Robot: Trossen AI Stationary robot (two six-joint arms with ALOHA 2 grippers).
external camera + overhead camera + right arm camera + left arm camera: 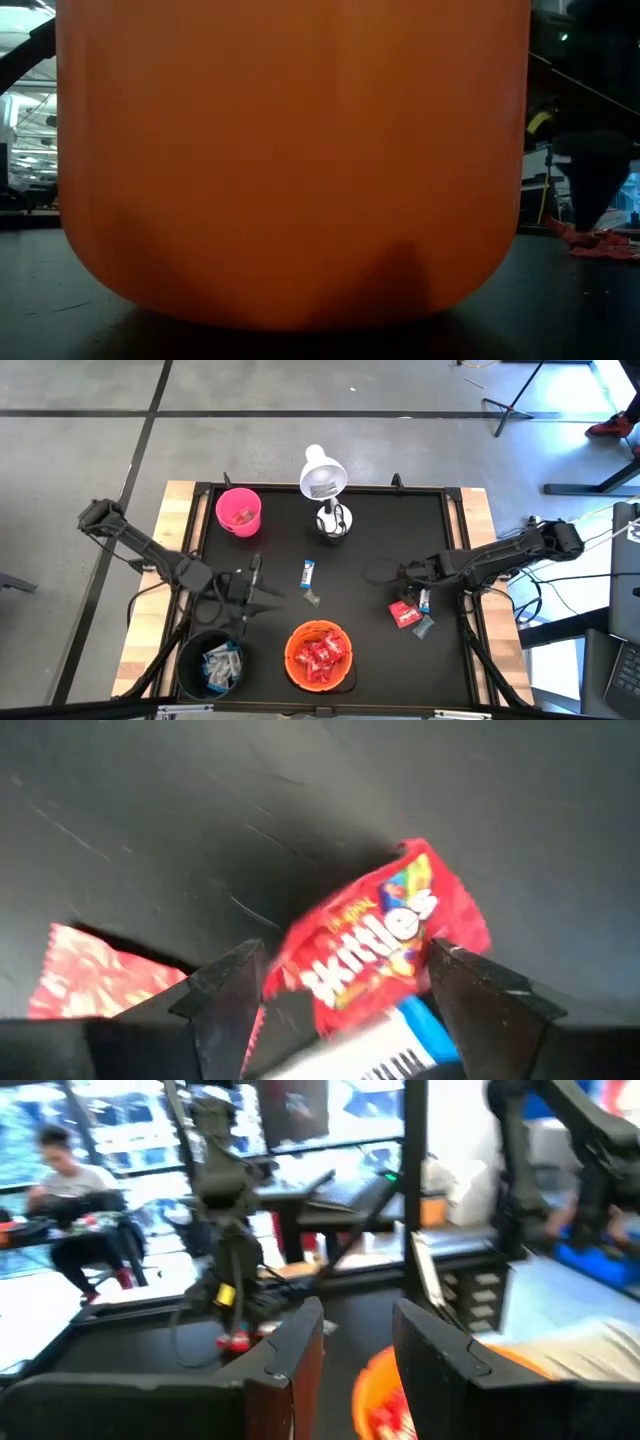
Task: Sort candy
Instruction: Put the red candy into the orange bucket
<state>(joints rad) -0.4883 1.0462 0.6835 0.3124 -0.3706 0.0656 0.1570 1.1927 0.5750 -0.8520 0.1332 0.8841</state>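
Near the tabletop's right edge, right gripper hovering wide open, fingers straddling a red candy, apparently lining up a pinch. Left gripper waiting open near the black bowl, holding nothing.

The round orange plastic bowl fills the low view, hiding nearly the whole black counter behind it.

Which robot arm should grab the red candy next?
The right one, probably. The right gripper is open with its fingers on either side of the red candy on the table. The left gripper is open too, but sits far across the table, holding nothing.
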